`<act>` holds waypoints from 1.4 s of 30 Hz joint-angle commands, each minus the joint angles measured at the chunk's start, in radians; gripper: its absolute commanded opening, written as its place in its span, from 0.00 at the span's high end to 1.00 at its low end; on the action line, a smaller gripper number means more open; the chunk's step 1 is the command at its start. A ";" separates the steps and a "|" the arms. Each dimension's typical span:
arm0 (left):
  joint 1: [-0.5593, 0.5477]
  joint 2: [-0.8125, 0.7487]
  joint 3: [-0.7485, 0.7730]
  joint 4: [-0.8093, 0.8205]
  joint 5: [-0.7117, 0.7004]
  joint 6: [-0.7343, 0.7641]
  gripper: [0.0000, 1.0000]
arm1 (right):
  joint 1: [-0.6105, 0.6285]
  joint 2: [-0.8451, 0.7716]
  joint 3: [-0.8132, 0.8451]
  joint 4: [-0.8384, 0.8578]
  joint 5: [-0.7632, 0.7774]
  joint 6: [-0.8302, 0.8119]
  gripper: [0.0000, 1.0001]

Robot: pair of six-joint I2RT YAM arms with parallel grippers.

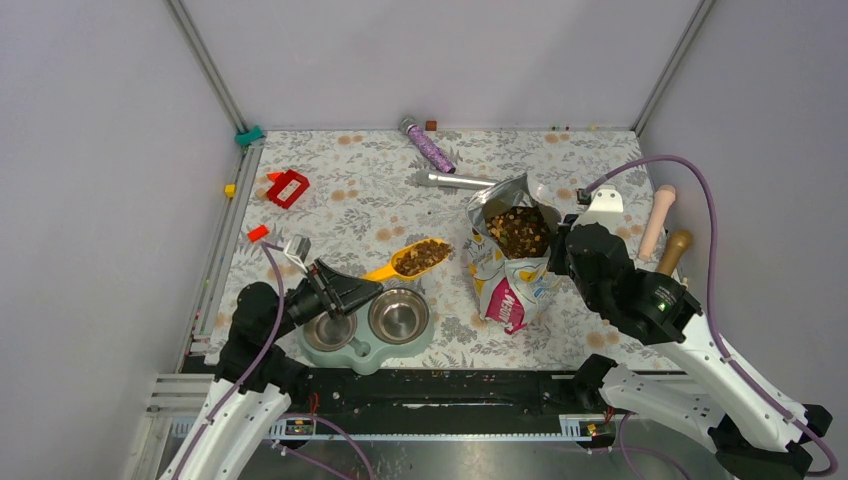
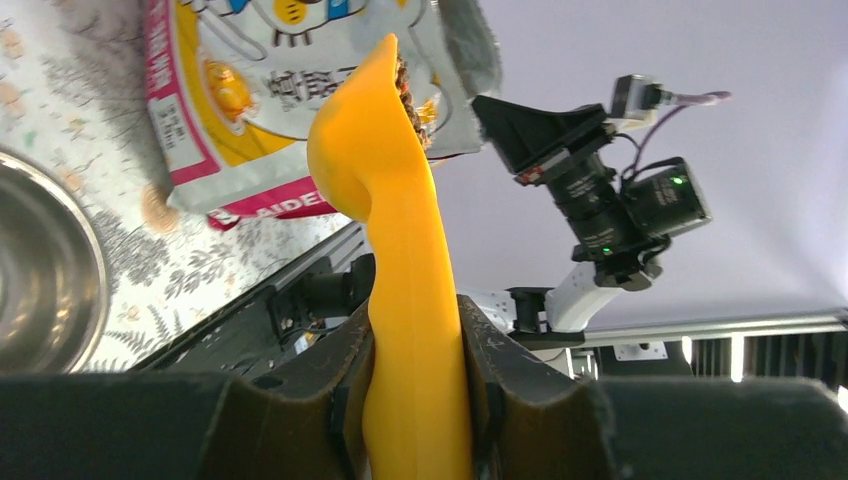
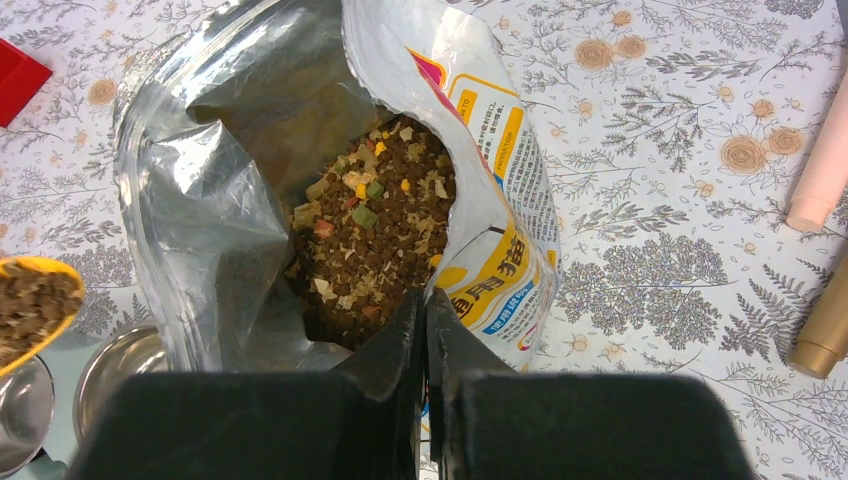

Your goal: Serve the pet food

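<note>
Left end effector point(image 2: 417, 328) grips the orange scoop point(image 2: 385, 170); right end effector point(image 3: 425, 312) pinches the bag point(image 3: 500, 190).

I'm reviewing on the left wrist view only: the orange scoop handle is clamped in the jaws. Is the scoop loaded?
Observer: Yes, the top view shows kibble heaped in the scoop.
Operator: Over a bowl?
Observer: No, its head hangs beyond the right bowl, short of the bag.
Operator: The right arm?
Observer: The right gripper has its jaws shut on the open bag's near edge.
</note>
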 commanded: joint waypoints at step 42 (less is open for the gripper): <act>-0.086 -0.343 0.310 -1.027 -0.312 0.218 1.00 | 0.000 0.007 0.006 0.072 0.057 -0.050 1.00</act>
